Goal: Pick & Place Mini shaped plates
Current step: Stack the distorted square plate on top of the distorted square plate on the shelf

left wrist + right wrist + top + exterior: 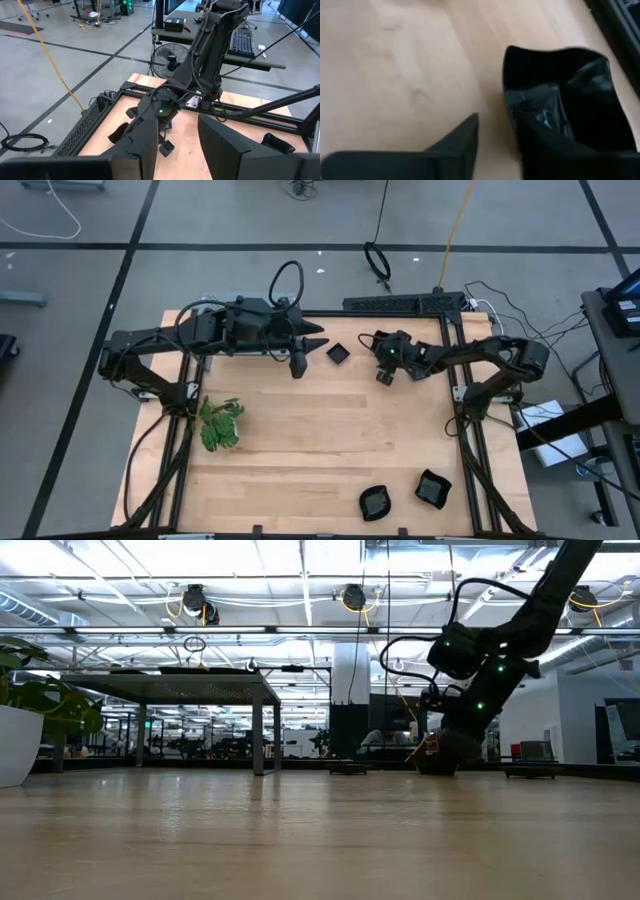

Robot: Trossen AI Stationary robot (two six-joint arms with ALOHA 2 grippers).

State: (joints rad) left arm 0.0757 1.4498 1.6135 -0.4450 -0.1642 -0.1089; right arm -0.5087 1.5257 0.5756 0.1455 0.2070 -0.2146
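At the far edge of the table [330, 440], right of centre, the right gripper [384, 373] reaches down over a glossy black dish [560, 100], one jaw on its inner side and the other out on bare wood, so the rim lies between them; the jaws stand apart and appear to be closing on it, not yet clamped. A square mini plate [338, 353] lies just to its left. The left gripper [297, 365] hovers beside that plate, jaws apart and empty, seemingly waiting its turn. Two more plates, a rounded one [376, 502] and a squarish one [433, 488], sit together at the near right. A leafy plant [220, 424] stands well clear at the left
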